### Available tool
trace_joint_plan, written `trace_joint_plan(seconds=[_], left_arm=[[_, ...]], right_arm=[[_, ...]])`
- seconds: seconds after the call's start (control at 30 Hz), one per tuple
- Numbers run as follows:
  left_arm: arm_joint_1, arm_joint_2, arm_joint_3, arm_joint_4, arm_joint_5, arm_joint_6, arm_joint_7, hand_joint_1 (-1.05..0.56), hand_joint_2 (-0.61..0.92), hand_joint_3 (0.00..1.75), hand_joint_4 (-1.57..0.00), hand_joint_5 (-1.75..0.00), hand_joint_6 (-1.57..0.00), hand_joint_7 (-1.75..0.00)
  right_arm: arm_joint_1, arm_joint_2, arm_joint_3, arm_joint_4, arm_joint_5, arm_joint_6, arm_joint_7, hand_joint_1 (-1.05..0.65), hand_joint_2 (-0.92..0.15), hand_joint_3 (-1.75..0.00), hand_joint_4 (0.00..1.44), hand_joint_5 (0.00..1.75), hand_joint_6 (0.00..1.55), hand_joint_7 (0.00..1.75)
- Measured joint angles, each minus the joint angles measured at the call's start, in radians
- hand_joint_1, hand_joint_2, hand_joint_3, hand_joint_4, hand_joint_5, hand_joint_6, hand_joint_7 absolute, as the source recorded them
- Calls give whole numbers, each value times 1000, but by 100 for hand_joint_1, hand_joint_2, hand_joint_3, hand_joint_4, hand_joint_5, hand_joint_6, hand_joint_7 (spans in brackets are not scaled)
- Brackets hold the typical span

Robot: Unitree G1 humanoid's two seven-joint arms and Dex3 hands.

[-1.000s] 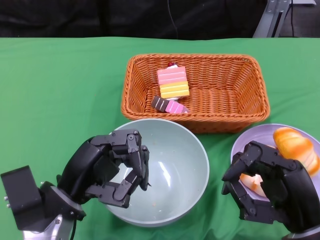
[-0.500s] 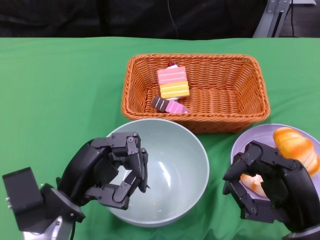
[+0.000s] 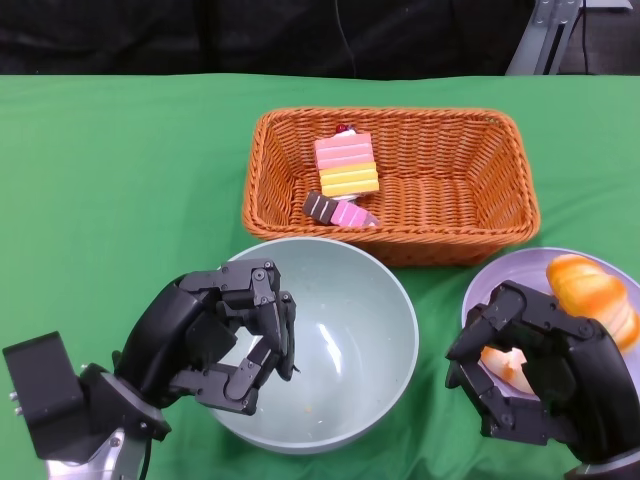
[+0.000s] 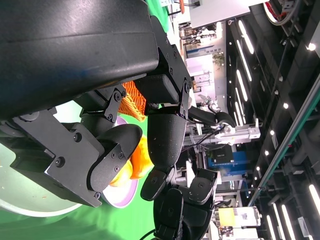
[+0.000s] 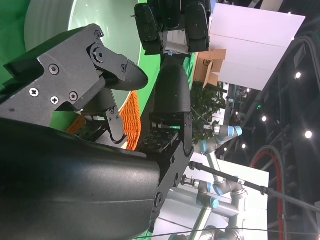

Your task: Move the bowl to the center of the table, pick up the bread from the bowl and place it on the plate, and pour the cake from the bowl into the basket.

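The pale green bowl [image 3: 350, 330] stands empty near the table's front, just before the wicker basket [image 3: 390, 117]. My left hand [image 3: 215, 340] hovers over the bowl's left part, fingers curled and holding nothing. In the basket lie a pink and yellow cake [image 3: 346, 165] and a brown and pink cake [image 3: 338, 211]. The orange bread [image 3: 590, 290] lies on the purple plate [image 3: 478, 292] at the right. Over the plate's near left part my right hand [image 3: 545, 375] hovers with loosely bent fingers that hold nothing; part of the bread shows through them.
A green cloth covers the table [image 3: 120, 180], bare at the left and behind the basket. The basket, the bowl and the plate stand close together. A grey metal stand [image 3: 545, 35] rises at the far right edge.
The left hand and the bowl are where they were. The right hand, bread and cakes have not moved.
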Motion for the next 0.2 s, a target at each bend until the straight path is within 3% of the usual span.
trace_joint_plan(seconds=[0.2], left_arm=[[0,0,0,0,4,0,3,-1,44,142,-78,-173,-79,-150]], right_arm=[[-2,0,-1,9,0,-5,-1,-12,-57,-96,78,154,71,128]])
